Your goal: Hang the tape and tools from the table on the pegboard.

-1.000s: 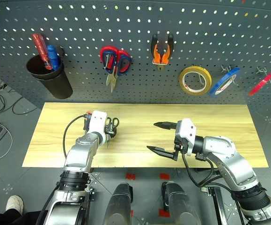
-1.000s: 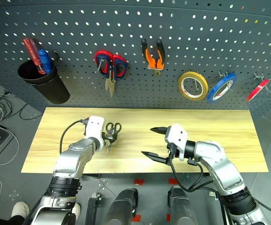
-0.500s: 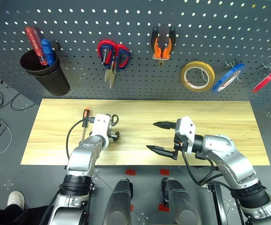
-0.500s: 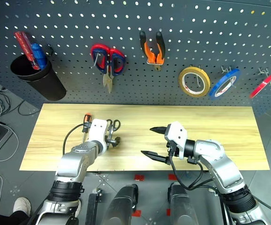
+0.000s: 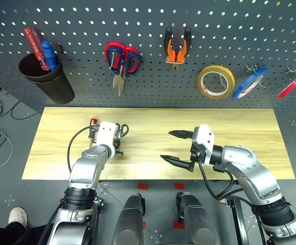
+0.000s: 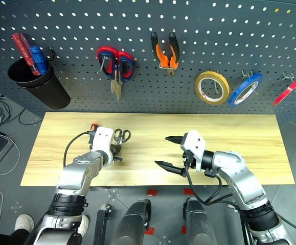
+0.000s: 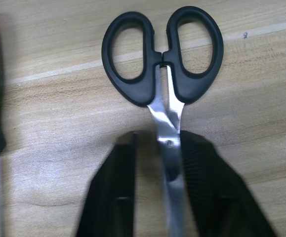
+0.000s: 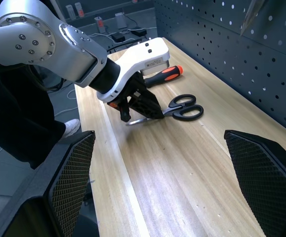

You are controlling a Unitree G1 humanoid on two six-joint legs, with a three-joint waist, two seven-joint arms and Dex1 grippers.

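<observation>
The small black-handled scissors (image 7: 162, 54) lie flat on the pale wooden table (image 5: 240, 127), handles toward the pegboard (image 5: 214, 25). My left gripper (image 7: 157, 140) is closing on their steel blades, low on the table top. Just left of it lies the orange-and-black screwdriver (image 5: 92, 124). My right gripper (image 5: 167, 145) is open and holds nothing, hovering over the table's middle and pointing toward the left arm. The orange-and-black pliers (image 5: 177, 45) and the thin red tape ring (image 5: 291, 87) hang on the pegboard.
Also on the pegboard: red-handled snips (image 5: 122, 57), a yellow tape roll (image 5: 215, 81), a blue tape roll (image 5: 248, 83), and a black cup (image 5: 48, 76) with red and blue screwdrivers. The table's right half is bare wood. Cables lie on the floor at the left.
My left gripper's fingers are closing on the scissors' blades; a second ago they stood open over them. The right arm has kept still. The camera has tilted a little.
</observation>
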